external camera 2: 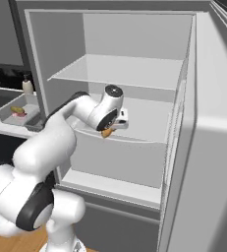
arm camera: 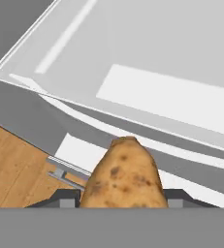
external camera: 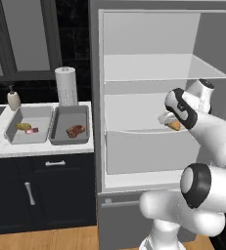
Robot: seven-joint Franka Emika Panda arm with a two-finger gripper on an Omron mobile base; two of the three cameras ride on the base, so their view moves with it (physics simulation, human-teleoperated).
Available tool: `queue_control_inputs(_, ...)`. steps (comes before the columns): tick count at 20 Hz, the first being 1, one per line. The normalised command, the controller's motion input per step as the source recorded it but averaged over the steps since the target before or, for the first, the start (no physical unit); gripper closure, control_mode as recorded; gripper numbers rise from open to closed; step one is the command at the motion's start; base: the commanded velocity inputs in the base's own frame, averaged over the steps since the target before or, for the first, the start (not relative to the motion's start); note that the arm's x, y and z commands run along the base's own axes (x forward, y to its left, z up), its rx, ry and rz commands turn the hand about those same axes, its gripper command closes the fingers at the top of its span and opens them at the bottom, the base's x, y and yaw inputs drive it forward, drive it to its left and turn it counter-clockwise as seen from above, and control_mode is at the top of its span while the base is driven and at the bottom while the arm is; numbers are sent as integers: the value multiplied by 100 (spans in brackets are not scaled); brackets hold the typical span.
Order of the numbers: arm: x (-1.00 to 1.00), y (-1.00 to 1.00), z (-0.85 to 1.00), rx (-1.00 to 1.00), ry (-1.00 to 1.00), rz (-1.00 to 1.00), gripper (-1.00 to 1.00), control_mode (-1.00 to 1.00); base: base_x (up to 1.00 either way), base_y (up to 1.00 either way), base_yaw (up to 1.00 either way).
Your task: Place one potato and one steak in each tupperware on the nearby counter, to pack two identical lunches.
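So the potato point(arm camera: 125, 177) was already clamped in the gripper point(external camera: 172, 122), jaws closed on its sides, long axis running straight out along the fingers. It sat mid-right in the left base view, at the open fridge point(external camera: 153, 97). The right tupperware point(external camera: 70, 125), with just a steak point(external camera: 76, 130), lay far off at left on the counter point(external camera: 41, 146). I'd guess the carry has to swing left. The left tupperware point(external camera: 30, 124) already held both.

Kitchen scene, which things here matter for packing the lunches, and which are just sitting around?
Job:
gripper shut on potato
left tupperware, holding potato and steak
right tupperware, holding steak
counter

Lying about:
paper towel roll
soap bottle
open fridge
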Motion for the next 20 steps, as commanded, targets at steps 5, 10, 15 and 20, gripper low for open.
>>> queue_control_inputs(5,-100,36,47,-20,1,6,100,-100,0,0,0)
queue_control_inputs(10,-100,54,25,-8,-1,-9,100,-100,0,0,0)
queue_control_inputs(15,-94,51,0,0,-12,-23,100,-100,0,0,0)
queue_control_inputs(20,-56,26,8,0,-13,-20,100,-100,0,0,0)
